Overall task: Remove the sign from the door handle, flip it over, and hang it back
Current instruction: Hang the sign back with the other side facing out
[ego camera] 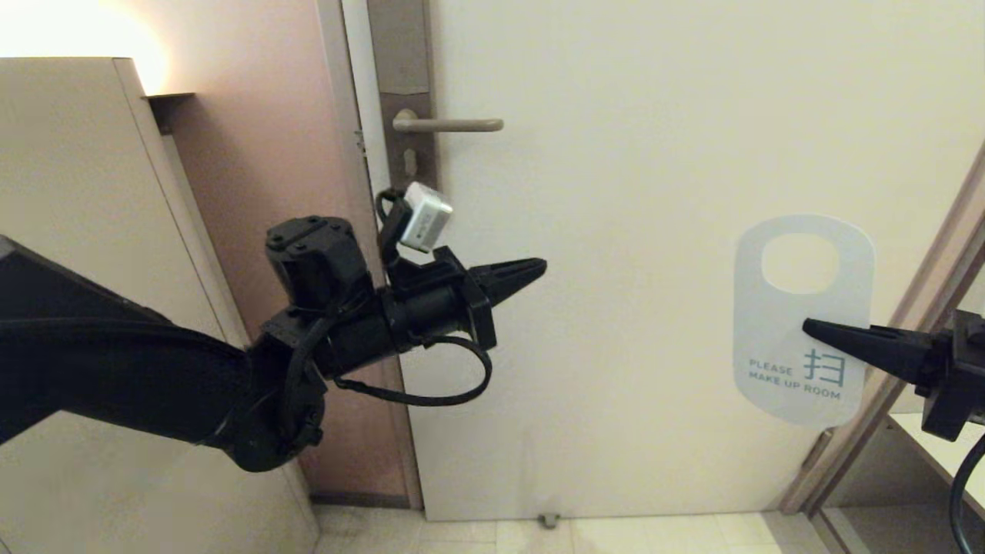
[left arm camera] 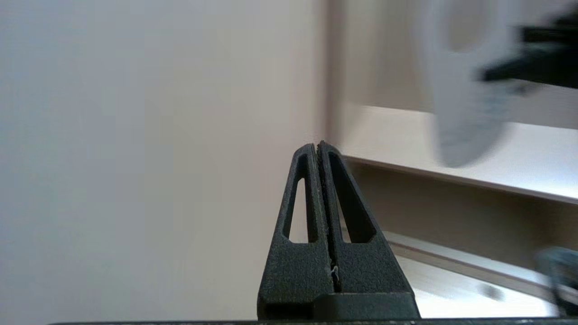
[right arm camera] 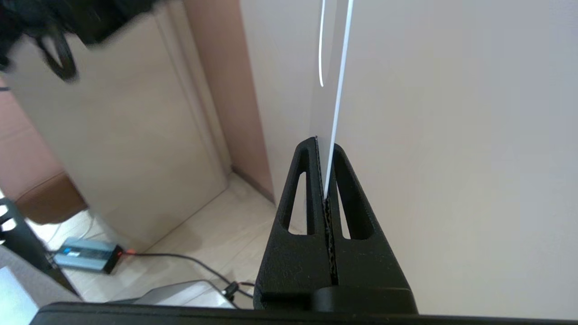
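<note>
The sign [ego camera: 793, 331] shows its white side with blue "PLEASE MAKE UP ROOM" text, its round hole uppermost, held in the air before the door at the right. My right gripper [ego camera: 809, 328] is shut on its right edge, just below the hole; the right wrist view shows the sign [right arm camera: 336, 90] edge-on between the right gripper [right arm camera: 326, 146] tips. The door handle [ego camera: 454, 124] sticks out bare from its brownish backplate [ego camera: 406, 146] at upper left. My left gripper [ego camera: 541, 266] is shut and empty, below the handle and pointing right toward the sign. In the left wrist view the left gripper [left arm camera: 318, 145] points at the door's edge, with the blurred sign [left arm camera: 469, 113] at upper right.
A beige cabinet [ego camera: 92, 269] stands left of the door, with a pink wall strip [ego camera: 285, 154] between them. A shelf [ego camera: 935, 446] sits behind the door frame at the lower right. A power box [right arm camera: 86, 255] and its cable lie on the tiled floor [ego camera: 600, 535].
</note>
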Motion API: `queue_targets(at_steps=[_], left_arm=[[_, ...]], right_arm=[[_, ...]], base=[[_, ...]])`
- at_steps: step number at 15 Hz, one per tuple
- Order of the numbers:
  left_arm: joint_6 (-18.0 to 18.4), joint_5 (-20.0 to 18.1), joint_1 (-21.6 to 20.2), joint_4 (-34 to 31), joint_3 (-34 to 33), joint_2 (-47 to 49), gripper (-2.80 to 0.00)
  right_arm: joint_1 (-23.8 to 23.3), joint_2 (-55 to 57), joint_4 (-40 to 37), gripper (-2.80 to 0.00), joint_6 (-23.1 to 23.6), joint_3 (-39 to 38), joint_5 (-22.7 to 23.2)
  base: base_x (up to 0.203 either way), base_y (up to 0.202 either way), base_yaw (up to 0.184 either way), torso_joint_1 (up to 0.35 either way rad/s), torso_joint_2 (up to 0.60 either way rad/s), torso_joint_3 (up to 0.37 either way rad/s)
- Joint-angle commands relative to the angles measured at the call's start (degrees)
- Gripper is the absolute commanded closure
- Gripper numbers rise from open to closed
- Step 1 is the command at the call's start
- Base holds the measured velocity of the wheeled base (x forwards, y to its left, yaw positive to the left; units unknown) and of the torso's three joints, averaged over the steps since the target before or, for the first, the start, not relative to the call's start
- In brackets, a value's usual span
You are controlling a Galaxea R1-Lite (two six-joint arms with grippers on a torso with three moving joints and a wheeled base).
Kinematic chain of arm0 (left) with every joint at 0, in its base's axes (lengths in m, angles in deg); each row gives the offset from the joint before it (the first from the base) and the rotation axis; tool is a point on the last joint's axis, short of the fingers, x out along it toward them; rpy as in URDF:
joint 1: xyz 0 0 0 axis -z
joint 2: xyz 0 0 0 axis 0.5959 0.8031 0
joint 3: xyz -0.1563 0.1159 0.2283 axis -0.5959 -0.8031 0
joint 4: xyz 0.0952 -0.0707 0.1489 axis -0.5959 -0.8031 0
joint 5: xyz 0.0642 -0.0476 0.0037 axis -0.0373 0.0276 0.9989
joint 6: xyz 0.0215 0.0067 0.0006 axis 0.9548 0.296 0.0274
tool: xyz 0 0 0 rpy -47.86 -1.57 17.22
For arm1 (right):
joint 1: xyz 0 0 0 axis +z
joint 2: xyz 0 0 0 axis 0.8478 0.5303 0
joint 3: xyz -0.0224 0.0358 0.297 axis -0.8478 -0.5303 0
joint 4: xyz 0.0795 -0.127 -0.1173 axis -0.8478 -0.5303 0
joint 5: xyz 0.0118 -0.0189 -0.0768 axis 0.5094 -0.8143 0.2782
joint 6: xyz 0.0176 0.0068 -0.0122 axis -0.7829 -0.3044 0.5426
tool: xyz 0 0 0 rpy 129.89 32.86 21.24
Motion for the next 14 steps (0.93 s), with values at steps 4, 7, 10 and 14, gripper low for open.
queue_targets(at_steps=[4,7,10,14], left_arm=[[1.39,4.89,-6.97,-2.24,-6.28,-11.88,0.00],[1.45,5.19,-12.82,-2.34,-12.39,-18.83,0.00],[1.41,5.18,-19.62,-2.35,-19.38,-25.32,0.00],[1.31,5.14,-26.17,-2.28,-29.70,-33.49,0.00]], right_arm=[[-1.43,-2.84,0.15,0.00,0.01,-0.91,0.24],[-1.51,-4.63,0.15,0.00,0.01,-1.93,0.24],[-1.51,-5.44,0.15,0.00,0.09,-1.84,0.24],[-1.51,-6.68,0.15,0.00,0.09,-1.94,0.33]], base=[[0.000,0.000,0.000,0.000,0.00,0.000],[0.000,0.000,0.000,0.000,0.00,0.000],[0.000,0.000,0.000,0.000,0.00,0.000],[0.000,0.000,0.000,0.000,0.00,0.000]])
